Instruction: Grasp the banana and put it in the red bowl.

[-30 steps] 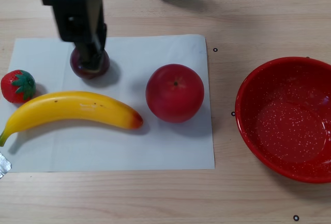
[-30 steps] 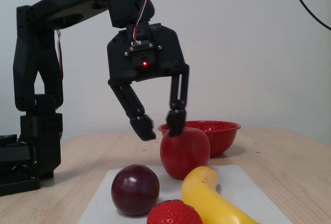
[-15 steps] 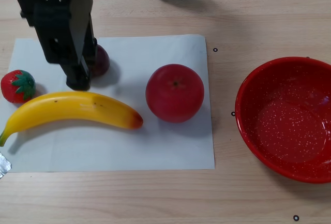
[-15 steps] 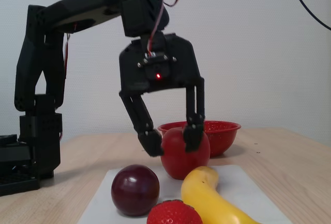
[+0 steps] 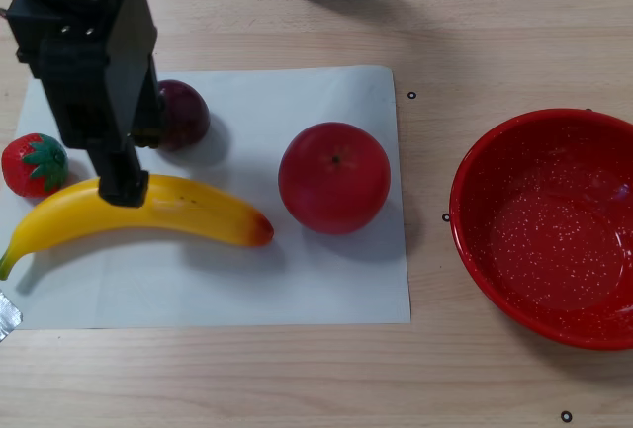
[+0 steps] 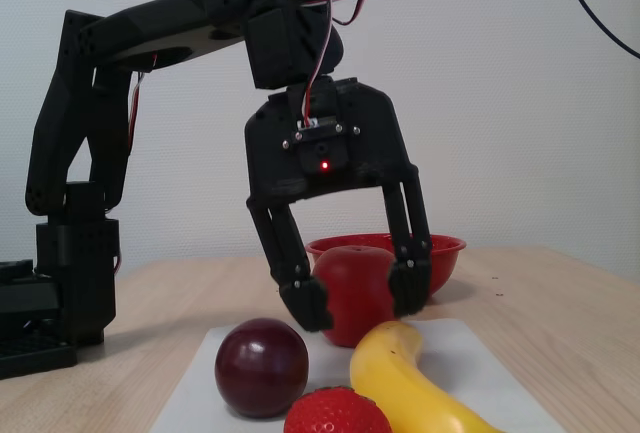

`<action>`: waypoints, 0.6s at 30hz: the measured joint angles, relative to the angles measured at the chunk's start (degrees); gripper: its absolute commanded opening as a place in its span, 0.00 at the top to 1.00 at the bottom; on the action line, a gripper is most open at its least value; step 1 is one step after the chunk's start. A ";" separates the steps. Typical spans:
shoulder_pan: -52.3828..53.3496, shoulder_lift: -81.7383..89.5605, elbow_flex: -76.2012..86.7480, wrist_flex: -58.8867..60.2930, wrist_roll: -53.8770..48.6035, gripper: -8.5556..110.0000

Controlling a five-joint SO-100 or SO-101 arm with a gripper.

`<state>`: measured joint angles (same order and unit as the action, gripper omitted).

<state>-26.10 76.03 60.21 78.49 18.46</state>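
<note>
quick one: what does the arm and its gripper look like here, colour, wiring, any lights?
Matte black plastic arm, blocky printed segments on a black base. The black two-finger gripper has a broad flat housing with small silver screws and a lit red LED at its centre. Red, white and dark servo wires loop out near the wrist. The jaws are slim and end in chunky pads.

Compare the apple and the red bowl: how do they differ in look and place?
The apple is a smooth, solid ball; the red bowl is hollow, speckled white inside. The apple is narrower than the bowl. The apple sits on the white sheet; the bowl sits on bare wood. Both are glossy red.
</note>
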 measured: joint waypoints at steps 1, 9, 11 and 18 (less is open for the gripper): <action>-0.35 -0.26 0.00 -0.44 0.00 0.74; -0.79 -3.52 -1.14 -2.64 1.23 0.73; -1.32 -4.04 -1.14 -2.81 1.23 0.72; -1.41 -6.42 -2.02 -3.69 2.55 0.64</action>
<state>-27.51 69.61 58.18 74.79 21.01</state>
